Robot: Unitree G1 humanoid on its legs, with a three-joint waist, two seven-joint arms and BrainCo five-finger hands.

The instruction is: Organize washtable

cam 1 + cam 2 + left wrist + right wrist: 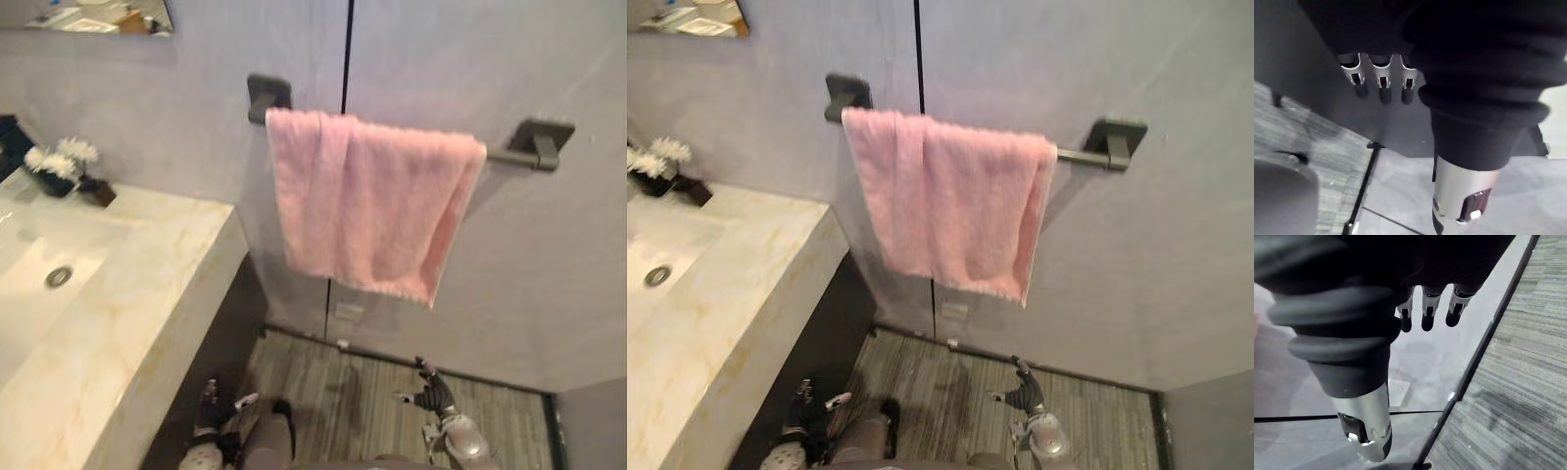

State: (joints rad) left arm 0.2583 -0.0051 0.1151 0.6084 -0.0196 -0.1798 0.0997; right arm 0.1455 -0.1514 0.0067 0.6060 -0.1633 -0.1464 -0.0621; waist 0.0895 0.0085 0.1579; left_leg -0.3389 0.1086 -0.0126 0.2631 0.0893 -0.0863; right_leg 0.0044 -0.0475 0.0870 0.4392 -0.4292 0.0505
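A pink towel [367,211] hangs folded over a dark towel bar [511,155] on the grey wall, in the middle of the frame, its lower edge slanting down to the right. Both robot hands are low down, well below the towel and apart from it. The left robot hand [209,403] is at the lower left beside the dark front of the worktop [147,294], and the right robot hand [432,392] is at the lower right above the striped floor [333,387]. Each hangs open and holds nothing, with the fingers [1382,84] loose on the left and the fingers [1427,313] loose on the right.

The pale marble worktop fills the left side, with a sunken sink [24,294] and its drain [59,276]. White flowers [59,159] in a dark pot stand at the back. A small pale plate [348,311] on the wall under the towel is too blurred to read.
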